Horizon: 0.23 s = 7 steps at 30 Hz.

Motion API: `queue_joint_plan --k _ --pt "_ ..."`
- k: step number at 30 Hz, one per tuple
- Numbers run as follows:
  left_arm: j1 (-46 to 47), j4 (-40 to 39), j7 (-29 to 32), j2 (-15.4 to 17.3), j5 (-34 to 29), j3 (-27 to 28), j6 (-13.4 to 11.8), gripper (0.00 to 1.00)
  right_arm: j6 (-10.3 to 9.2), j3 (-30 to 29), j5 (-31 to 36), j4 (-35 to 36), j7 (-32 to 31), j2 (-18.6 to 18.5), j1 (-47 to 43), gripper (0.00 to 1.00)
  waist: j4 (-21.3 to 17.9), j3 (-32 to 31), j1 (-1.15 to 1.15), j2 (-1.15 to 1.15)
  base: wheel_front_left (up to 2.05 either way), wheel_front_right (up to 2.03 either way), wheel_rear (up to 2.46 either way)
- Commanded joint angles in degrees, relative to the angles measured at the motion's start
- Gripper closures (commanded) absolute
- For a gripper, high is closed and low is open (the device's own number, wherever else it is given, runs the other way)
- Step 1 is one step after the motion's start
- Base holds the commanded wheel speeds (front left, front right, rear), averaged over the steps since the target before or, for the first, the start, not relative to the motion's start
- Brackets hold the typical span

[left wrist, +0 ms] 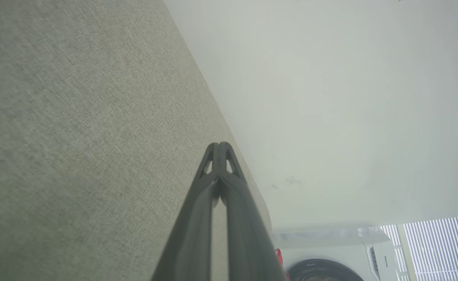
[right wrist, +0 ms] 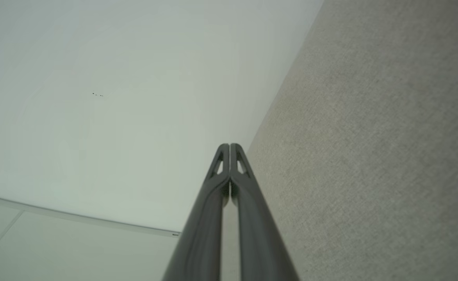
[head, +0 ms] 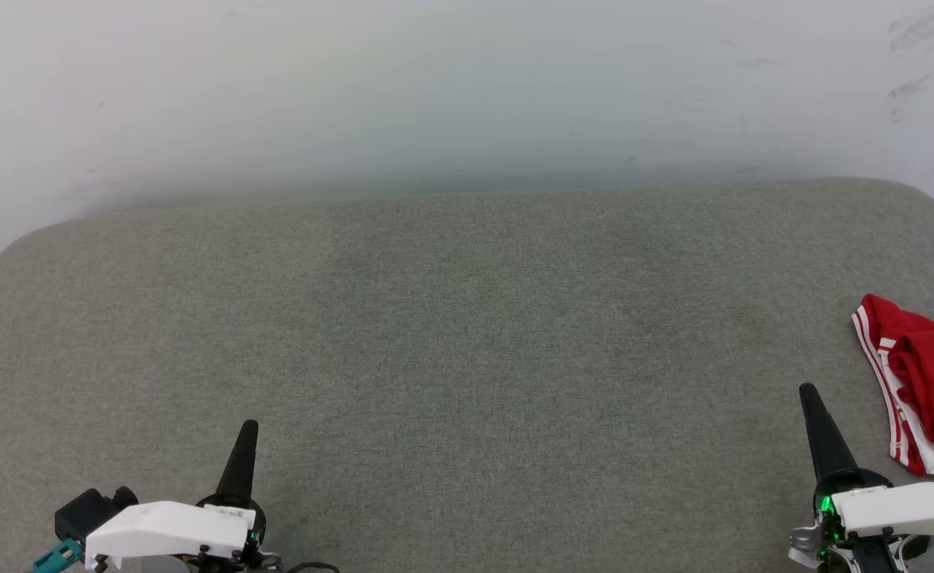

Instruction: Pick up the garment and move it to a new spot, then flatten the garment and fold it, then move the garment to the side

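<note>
The garment [head: 924, 378], red with white and red striped trim, lies folded in a small bundle at the far right edge of the grey fabric surface [head: 467, 334], partly cut off by the head view's border. My right gripper [head: 809, 391] stands just left of it, shut and empty, its fingers pressed together [right wrist: 229, 146]. At the lower left my left gripper [head: 250, 426] is also shut with nothing in it [left wrist: 220, 144], far from the garment. A sliver of red garment [left wrist: 278, 257] peeks out past the left gripper's fingers in the left wrist view.
The grey fabric surface has rounded far corners and ends at a white wall [head: 467, 87]. A white washing machine [left wrist: 338, 253] and window blinds [left wrist: 439, 246] stand beyond the surface's right end.
</note>
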State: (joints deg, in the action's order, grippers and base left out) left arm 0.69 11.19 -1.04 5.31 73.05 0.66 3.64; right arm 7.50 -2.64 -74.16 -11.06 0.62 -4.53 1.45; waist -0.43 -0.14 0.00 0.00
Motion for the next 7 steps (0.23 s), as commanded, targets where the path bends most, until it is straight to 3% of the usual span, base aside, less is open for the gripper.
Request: queue_joint_plan --k 1,7 --pt "1.5 -0.2 0.4 0.2 1.3 0.4 0.5 1.00 -0.01 -0.2 -1.4 0.1 -0.3 -0.4 1.5 1.00 0.0 0.0 0.00 0.00 0.00 0.00 0.00" --pt "2.2 0.3 1.3 0.0 4.6 0.9 1.1 1.00 -0.01 -0.4 -4.4 -0.4 -1.1 -0.3 2.0 1.00 0.1 0.1 0.00 0.00 0.00 0.00 0.00"
